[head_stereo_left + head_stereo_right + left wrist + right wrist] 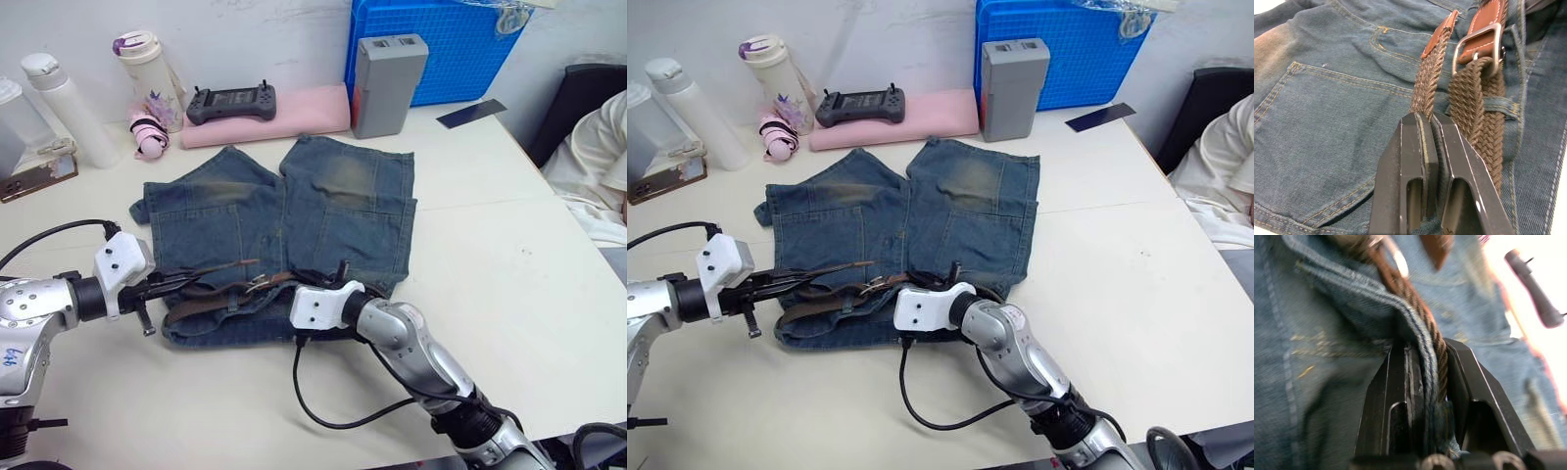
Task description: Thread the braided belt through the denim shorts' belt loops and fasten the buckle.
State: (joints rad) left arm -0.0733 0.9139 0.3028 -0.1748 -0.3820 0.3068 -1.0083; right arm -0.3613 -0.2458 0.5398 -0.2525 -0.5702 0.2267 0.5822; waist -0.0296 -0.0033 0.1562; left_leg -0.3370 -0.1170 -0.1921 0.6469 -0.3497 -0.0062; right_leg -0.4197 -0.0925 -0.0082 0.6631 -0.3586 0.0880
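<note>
My left gripper [1431, 128] pinches the dark brown braided belt [1427, 81]; my right gripper [1429, 363] clamps belt and faded blue denim shorts [323, 211] waistband together

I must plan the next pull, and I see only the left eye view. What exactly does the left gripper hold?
Observer: In the left wrist view, the left gripper has its jaws shut on the braided belt, on the free strap a little behind its tan tip.
Operator: Is that tip inside the buckle?
Observer: No. The tip lies beside the buckle, outside its silver frame.
Operator: And what does the right gripper hold?
Observer: In the right wrist view, the right gripper has its jaws shut on the denim shorts at the waistband, with a stretch of the belt clamped in together with it.
</note>
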